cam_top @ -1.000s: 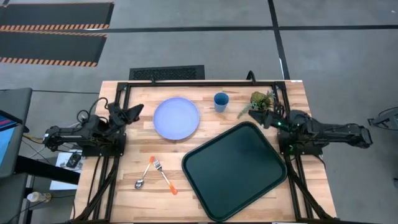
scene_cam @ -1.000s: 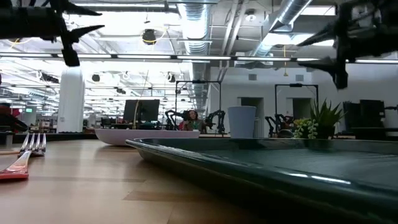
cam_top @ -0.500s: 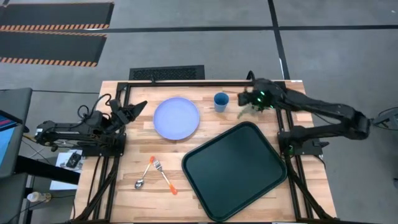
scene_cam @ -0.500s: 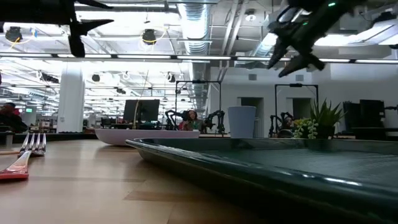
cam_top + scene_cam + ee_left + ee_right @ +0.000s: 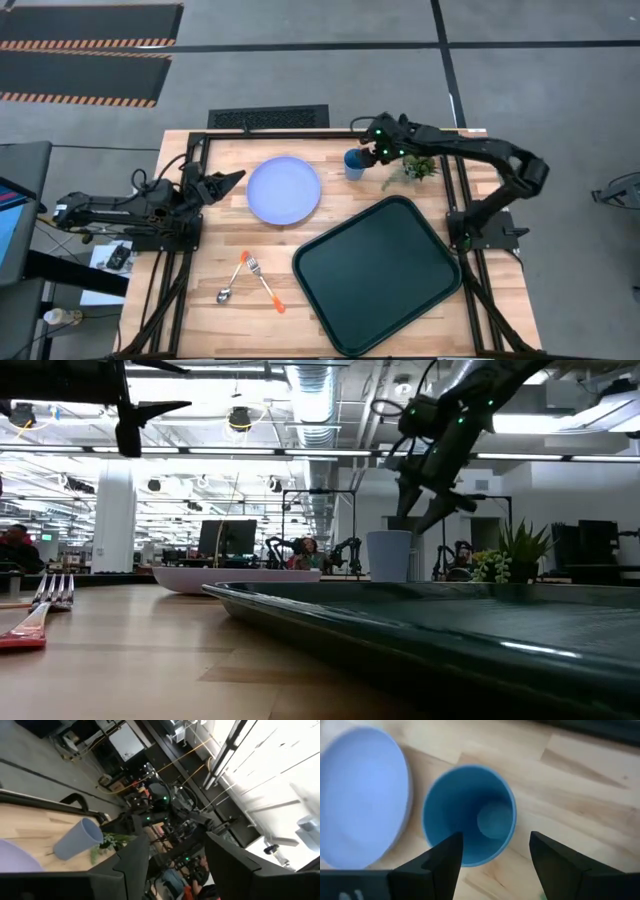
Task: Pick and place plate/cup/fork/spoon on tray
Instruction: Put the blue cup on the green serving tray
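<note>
Two fingers of the right gripper [image 5: 492,852] stand spread wide just above the cup [image 5: 469,815], holding nothing — the cup sits upright on the bare wood between them, off the far edge of the tray [image 5: 375,272], with the plate [image 5: 284,190] just to its side.

My worry is the mouth of that cup. If the gripper comes down a touch off centre, one finger could land on the rim and tip the cup toward the plate, or nudge it into the small green plant [image 5: 416,168] close on its other side. A light plastic cup could also squirt out of a squeeze taken too high.

Further from the tray, the left gripper [image 5: 232,179] hovers beside the plate's outer edge, fingers parted and empty — if it reaches in while the right arm lifts, the two could crowd each other.

Counting up: one tray, one plate, one cup, one fork [image 5: 264,281] and one spoon [image 5: 232,280], the cutlery lying just off the tray's near-left side. All four pieces are off the tray.
</note>
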You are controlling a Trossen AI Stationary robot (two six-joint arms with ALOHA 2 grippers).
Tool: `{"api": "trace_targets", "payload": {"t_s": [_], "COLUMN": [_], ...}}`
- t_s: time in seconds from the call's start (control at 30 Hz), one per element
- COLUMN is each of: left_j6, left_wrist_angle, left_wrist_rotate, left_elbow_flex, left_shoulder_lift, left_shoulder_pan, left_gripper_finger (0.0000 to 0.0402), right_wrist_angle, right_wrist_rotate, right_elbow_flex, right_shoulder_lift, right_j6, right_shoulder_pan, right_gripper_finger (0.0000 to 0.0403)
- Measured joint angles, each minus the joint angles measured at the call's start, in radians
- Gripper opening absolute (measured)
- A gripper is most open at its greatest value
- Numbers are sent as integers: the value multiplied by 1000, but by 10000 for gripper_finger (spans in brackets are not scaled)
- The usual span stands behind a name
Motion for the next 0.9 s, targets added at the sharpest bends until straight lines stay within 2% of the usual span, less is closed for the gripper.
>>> {"api": "trace_targets", "payload": {"t_s": [0.27, 0.4, 0.6, 0.63, 0.9], "left_j6": [-24, -27, -34, -34, -36], "left_wrist_angle": [-33, -60, -101, -103, -146], "left_wrist_rotate": [-1, -14, -47, -47, -47], "left_elbow_flex": [0, 0, 0, 0, 0], "left_shoulder_lift": [0, 0, 0, 0, 0], "left_shoulder_pan": [0, 0, 0, 0, 0], "left_gripper_finger": [176, 176, 176, 176, 176], "right_wrist_angle": [1, -6, -7, -8, -26], "right_wrist_rotate": [20, 24, 22, 21, 21], "right_elbow_flex": [7, 7, 7, 7, 65], "right_shoulder_lift": [50, 50, 50, 50, -7], "right_j6": [7, 27, 11, 6, 3], "right_shoulder_pan": [-9, -8, -8, -8, -29], "right_gripper_finger": [245, 184, 35, 20, 7]}}
